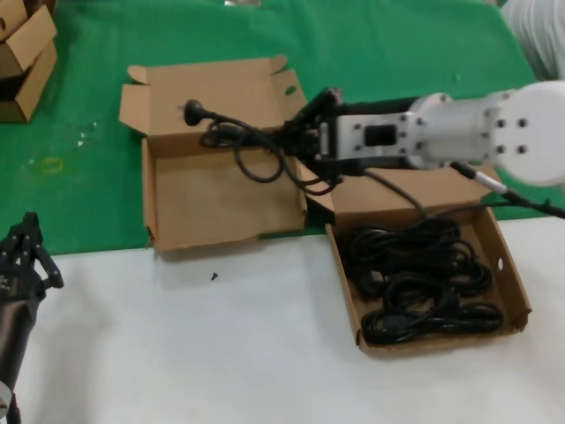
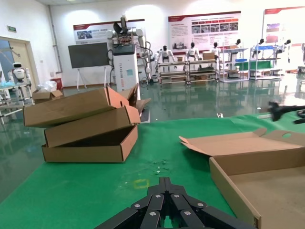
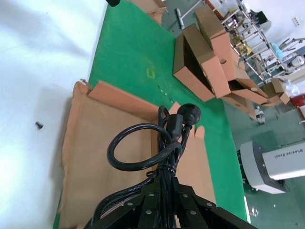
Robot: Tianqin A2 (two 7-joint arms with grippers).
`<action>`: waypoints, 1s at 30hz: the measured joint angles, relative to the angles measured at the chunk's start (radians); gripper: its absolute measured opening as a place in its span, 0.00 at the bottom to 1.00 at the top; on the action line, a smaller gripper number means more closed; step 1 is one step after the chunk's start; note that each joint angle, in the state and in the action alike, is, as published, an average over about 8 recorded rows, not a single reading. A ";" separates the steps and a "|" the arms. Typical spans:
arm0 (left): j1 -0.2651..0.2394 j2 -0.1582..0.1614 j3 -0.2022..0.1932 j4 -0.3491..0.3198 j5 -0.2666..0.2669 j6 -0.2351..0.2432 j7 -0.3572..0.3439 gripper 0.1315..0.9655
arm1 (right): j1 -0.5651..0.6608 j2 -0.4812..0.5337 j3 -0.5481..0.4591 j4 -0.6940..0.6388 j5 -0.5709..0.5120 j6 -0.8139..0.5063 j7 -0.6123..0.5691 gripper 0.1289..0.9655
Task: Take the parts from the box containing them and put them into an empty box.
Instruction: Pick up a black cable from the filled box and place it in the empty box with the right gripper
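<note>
Right gripper (image 1: 305, 132): clenched on a black power cord (image 1: 252, 146), hanging over the right-hand side of the empty box (image 1: 221, 199); its plug (image 1: 192, 109) points toward the lid.
Left gripper (image 1: 26, 252): parked low at the table's left edge; fingers closed on nothing.
Source tray (image 1: 508, 265): just right of the empty box; more cords (image 1: 415, 283) coiled inside.
Doing it well: carry the cord further over the box floor and lower it before letting go, so the trailing loops clear the wall; they could snag there, I judge.
</note>
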 joint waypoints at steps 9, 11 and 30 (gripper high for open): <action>0.000 0.000 0.000 0.000 0.000 0.000 0.000 0.01 | 0.040 -0.140 -0.041 -0.185 -0.051 0.097 -0.066 0.07; 0.000 0.000 0.000 0.000 0.000 0.000 0.000 0.01 | 0.049 -0.168 -0.048 -0.232 -0.055 0.121 -0.087 0.07; 0.000 0.000 0.000 0.000 0.000 0.000 0.000 0.01 | 0.138 -0.356 -0.071 -0.657 0.024 0.307 -0.366 0.07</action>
